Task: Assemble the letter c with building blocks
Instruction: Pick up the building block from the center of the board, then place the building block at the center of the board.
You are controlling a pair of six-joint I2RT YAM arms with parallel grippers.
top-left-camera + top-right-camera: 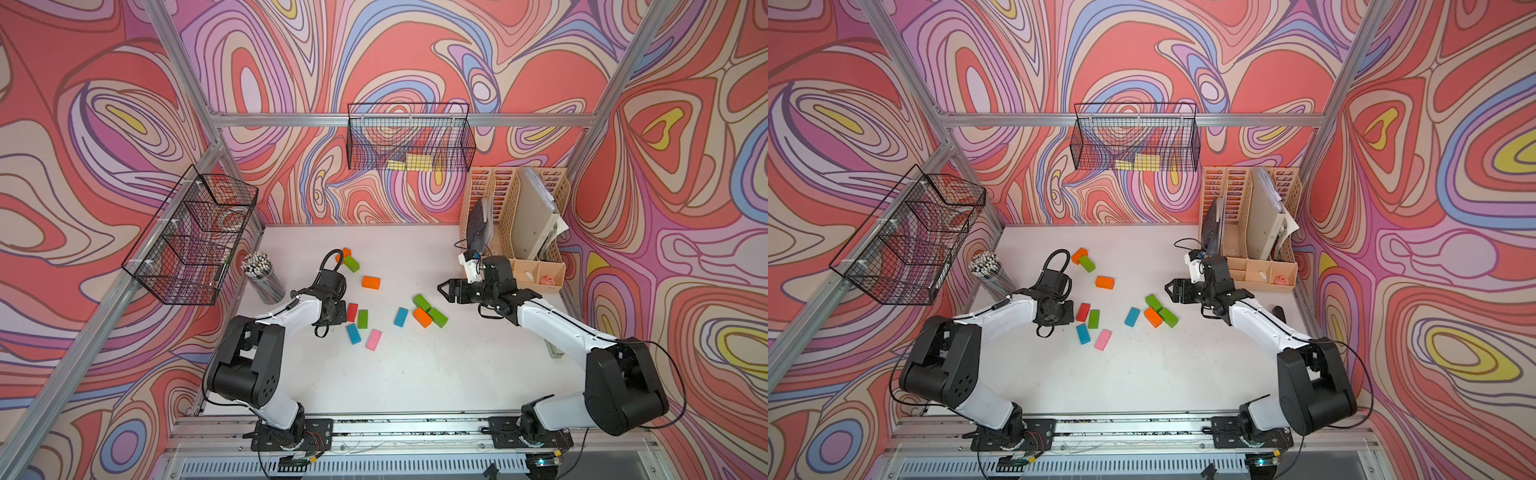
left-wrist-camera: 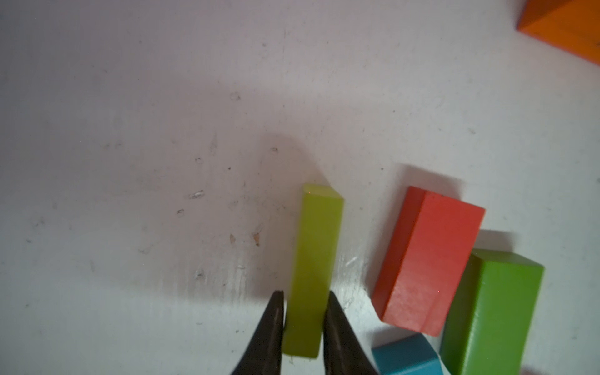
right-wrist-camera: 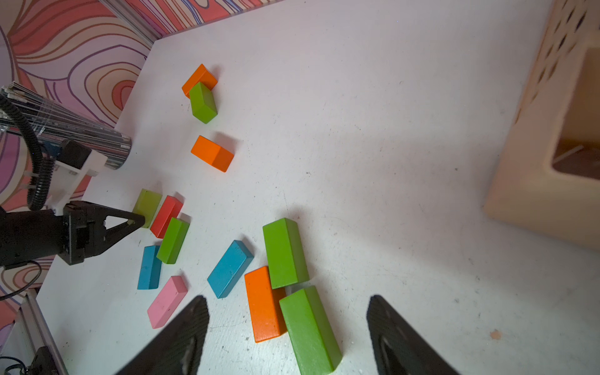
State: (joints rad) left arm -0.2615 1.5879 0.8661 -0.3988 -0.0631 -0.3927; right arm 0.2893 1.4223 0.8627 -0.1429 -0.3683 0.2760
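Building blocks (image 1: 401,316) lie scattered mid-way across the white surface (image 1: 415,374), a pink wooden brick (image 1: 374,339) nearest its front edge. Behind it, toward the left edge, the left pincer (image 2: 304,292) pinches a lime-green rectangular brick (image 2: 319,246) just beside a red brick (image 2: 428,259). The right pincer (image 3: 288,298) hangs spread and empty over a green-and-orange cluster (image 1: 422,317). Toward the back edge, a green brick (image 1: 351,263) touches an orange brick (image 1: 343,252).

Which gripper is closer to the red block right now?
Left. The left gripper, shut on a lime block, is right beside the red block; the right gripper is open, well off beyond a blue block.
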